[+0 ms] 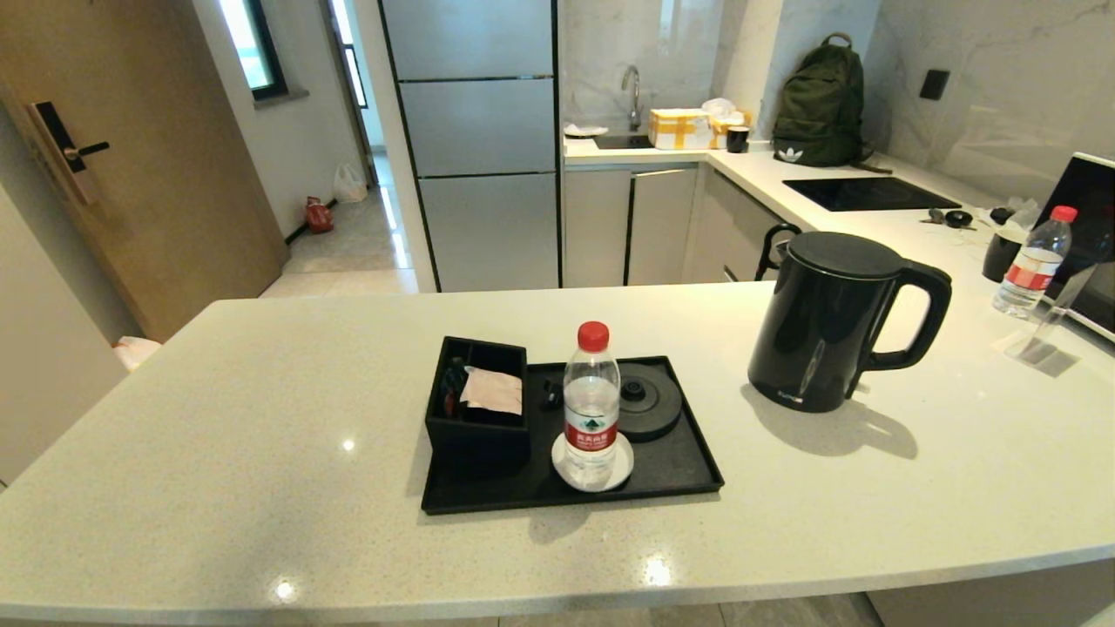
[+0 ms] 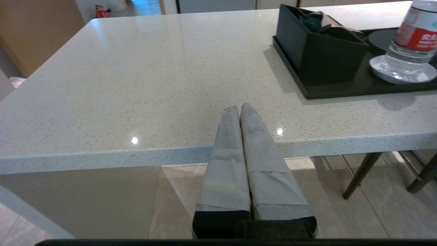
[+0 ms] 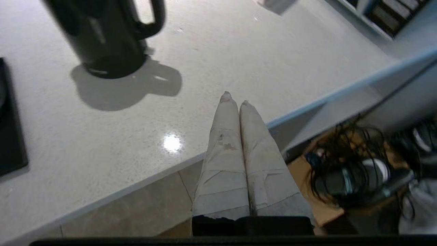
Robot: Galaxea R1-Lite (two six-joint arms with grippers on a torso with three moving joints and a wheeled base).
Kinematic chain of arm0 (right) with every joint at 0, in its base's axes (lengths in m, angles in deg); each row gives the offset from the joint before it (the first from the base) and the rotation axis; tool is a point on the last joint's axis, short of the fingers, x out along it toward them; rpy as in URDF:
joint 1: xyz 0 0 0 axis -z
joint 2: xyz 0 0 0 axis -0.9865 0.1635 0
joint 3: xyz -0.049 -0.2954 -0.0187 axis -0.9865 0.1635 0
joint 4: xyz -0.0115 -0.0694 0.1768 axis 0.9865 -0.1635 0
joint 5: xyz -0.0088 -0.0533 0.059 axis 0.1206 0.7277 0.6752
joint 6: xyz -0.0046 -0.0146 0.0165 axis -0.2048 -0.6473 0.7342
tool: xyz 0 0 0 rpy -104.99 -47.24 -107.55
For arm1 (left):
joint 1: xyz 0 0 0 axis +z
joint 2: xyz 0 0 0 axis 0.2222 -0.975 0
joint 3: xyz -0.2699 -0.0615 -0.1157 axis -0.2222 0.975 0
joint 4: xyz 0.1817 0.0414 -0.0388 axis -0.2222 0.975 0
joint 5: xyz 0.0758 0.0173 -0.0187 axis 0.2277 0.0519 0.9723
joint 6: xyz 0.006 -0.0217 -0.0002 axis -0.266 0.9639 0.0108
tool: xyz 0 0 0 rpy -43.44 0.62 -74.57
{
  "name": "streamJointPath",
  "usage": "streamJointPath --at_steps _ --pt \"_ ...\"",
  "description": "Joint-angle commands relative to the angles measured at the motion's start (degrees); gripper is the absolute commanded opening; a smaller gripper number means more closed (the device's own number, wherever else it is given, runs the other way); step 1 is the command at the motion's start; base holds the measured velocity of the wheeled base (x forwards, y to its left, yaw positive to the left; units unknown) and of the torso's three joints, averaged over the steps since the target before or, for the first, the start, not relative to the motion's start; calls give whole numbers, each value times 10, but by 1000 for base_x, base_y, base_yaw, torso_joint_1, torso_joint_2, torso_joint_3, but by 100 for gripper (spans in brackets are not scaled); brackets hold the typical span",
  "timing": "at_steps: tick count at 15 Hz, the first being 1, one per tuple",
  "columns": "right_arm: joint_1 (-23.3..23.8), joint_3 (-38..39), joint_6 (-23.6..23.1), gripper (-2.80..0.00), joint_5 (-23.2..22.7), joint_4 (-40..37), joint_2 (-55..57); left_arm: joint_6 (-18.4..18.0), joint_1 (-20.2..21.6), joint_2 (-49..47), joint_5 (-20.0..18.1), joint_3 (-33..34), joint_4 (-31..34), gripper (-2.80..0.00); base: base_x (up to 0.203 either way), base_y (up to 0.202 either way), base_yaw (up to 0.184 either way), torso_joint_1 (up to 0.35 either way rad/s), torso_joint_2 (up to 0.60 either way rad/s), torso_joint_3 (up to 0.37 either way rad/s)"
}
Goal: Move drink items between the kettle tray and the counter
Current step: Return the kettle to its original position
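Observation:
The black kettle [image 1: 832, 322] stands on the cream counter [image 1: 261, 409], right of the black tray [image 1: 688, 470]. On the tray a clear water bottle [image 1: 591, 401] with a red cap stands upright on the white coaster [image 1: 620, 470], beside the round kettle base [image 1: 649, 401] and the black sachet box [image 1: 477, 409]. Neither arm shows in the head view. My left gripper [image 2: 239, 107] is shut and empty at the counter's near edge, left of the tray [image 2: 341, 91]. My right gripper [image 3: 235, 97] is shut and empty over the counter's near edge, short of the kettle [image 3: 102, 34].
A second water bottle [image 1: 1033, 261], a dark cup [image 1: 1002, 252] and a screen [image 1: 1089, 235] stand at the counter's far right. A green backpack [image 1: 821, 104] and an induction hob [image 1: 862, 193] are on the back counter. Cables [image 3: 358, 171] lie below the counter's right end.

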Motion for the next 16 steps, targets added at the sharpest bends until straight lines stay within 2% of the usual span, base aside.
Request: streamJointPath --at_steps 1,3,5,8,10,11,13,15,16 --pt "30 16 29 -280 3 19 74 -1 0 -1 0 0 0 -280 0 0 0 0 0 0" --pt "37 16 55 -280 1 59 154 0 0 -1 0 0 0 -280 0 0 0 0 0 0" --pt "40 17 64 -280 0 135 246 0 0 -1 0 0 0 -280 0 0 0 0 0 0" --pt "47 13 63 -280 -2 277 374 0 0 -1 0 0 0 -280 0 0 0 0 0 0" --pt "56 1 59 -280 -3 342 448 -1 0 -1 0 0 0 -280 0 0 0 0 0 0" --pt "64 -7 57 0 -4 373 478 0 0 -1 0 0 0 -280 0 0 0 0 0 0" --pt "89 -29 49 0 -17 424 516 0 0 -1 0 0 0 -280 0 0 0 0 0 0" --pt "108 -37 34 0 -59 461 533 0 0 -1 0 0 0 -280 0 0 0 0 0 0" --pt "114 -38 20 0 -65 479 541 0 0 -1 0 0 0 -280 0 0 0 0 0 0"
